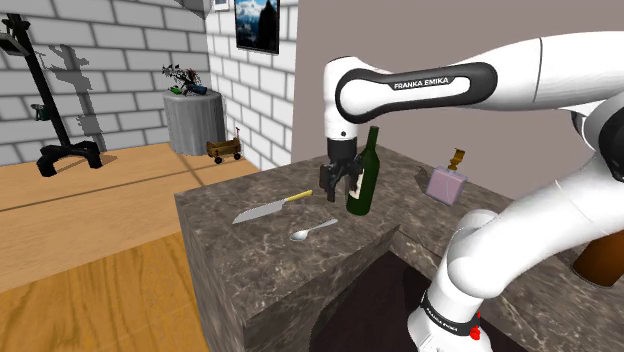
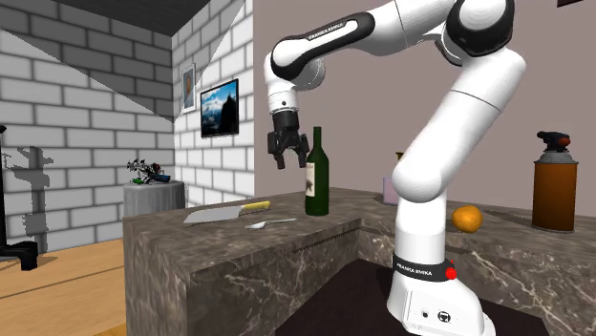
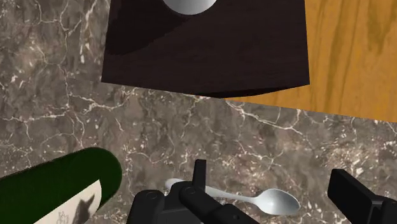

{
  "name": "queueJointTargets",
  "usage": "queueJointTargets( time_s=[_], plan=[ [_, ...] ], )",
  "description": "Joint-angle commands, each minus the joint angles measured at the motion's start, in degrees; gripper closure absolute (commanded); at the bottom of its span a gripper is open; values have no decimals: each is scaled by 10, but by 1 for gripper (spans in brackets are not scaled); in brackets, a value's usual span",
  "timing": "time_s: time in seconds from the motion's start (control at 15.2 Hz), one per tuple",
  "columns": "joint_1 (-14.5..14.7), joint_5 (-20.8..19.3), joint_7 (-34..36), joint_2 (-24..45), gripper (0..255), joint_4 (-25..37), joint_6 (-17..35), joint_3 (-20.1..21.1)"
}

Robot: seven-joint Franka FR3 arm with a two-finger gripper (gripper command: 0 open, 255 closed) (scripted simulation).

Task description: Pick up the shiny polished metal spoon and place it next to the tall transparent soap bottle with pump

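Silver spoon [image 1: 313, 231] [image 2: 270, 224] [image 3: 254, 198] flat on the dark marbled counter [image 1: 260, 262], near a yellow-handled knife [image 1: 268, 208] and a dark green bottle [image 1: 362, 175]. Directly above, clear of the spoon, black gripper [image 1: 338, 185] [image 2: 284, 157] [image 3: 273, 181] with jaws apart, close beside the green bottle. Farther back, well apart from the spoon, pale pink soap bottle [image 1: 447, 182] with pump.

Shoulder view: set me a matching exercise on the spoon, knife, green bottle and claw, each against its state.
1 spoon
2 knife
3 green bottle
4 claw

a standing upright
b lying flat, yellow handle
c open, above the counter
d lying flat, all grey

Pairs: 1-d, 2-b, 3-a, 4-c.
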Motion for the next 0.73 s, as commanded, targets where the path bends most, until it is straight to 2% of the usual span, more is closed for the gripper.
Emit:
queueJointTargets(
  time_s=[0.0, 0.66],
  plan=[
    [0, -1, 6, 46, 0, 12, 26, 7],
    [9, -22, 57, 285, 0, 116, 119, 43]
  ],
)
